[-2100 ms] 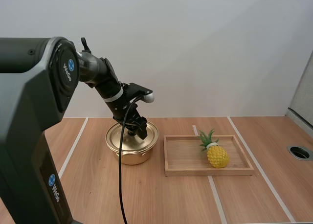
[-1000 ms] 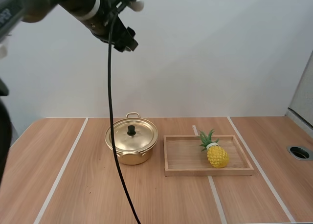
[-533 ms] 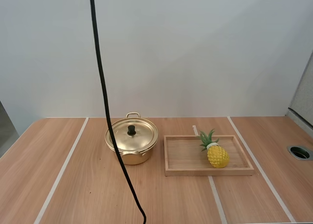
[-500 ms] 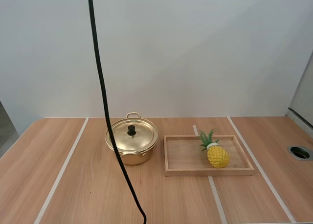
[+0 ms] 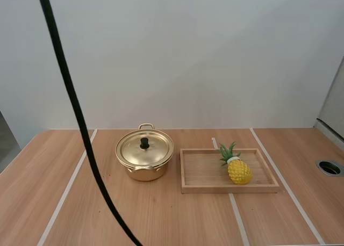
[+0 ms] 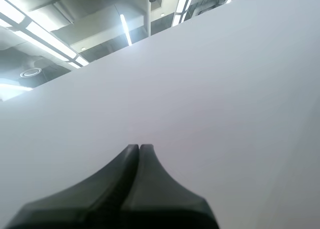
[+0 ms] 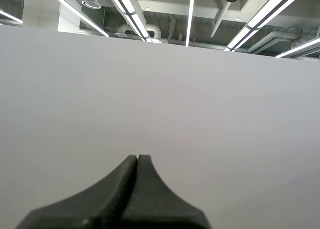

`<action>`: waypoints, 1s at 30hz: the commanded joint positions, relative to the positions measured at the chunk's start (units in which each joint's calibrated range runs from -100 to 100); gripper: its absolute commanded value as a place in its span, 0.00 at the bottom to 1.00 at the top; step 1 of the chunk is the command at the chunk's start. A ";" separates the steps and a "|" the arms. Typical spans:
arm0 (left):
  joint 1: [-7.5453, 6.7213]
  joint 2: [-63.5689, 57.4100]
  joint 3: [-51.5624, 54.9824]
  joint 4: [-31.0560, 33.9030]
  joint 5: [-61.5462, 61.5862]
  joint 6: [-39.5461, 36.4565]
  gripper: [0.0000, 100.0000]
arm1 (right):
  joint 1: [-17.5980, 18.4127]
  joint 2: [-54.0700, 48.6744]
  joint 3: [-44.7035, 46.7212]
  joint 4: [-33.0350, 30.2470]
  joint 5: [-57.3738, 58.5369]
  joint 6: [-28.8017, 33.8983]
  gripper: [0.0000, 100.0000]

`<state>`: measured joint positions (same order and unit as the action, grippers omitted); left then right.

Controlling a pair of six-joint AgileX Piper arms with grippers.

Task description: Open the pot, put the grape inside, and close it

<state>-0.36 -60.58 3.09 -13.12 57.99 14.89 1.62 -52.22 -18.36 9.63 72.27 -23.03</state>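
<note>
The left arm has pulled up and away from the pot [image 5: 141, 171], which sits left of centre with its lid [image 5: 153, 152] on. The left gripper [image 6: 139, 148] and right gripper [image 7: 137, 159] are both pressed together, empty. Closing looks finished, but the pot's contents cannot be told.

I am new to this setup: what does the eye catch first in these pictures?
A golden pot with its lid on stands on the table, left of a wooden tray. In the tray sits a yellow pineapple, right of its middle. The left gripper and the right gripper are shut on nothing, facing a white wall.
</note>
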 commanded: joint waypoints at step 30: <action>2.07 -32.66 35.94 19.86 -25.54 -33.58 0.00 | -4.17 -43.82 45.40 -2.88 -37.59 4.77 0.00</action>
<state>1.62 -91.84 37.02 3.52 33.15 -14.29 -2.29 -91.99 22.60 8.14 41.64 -18.63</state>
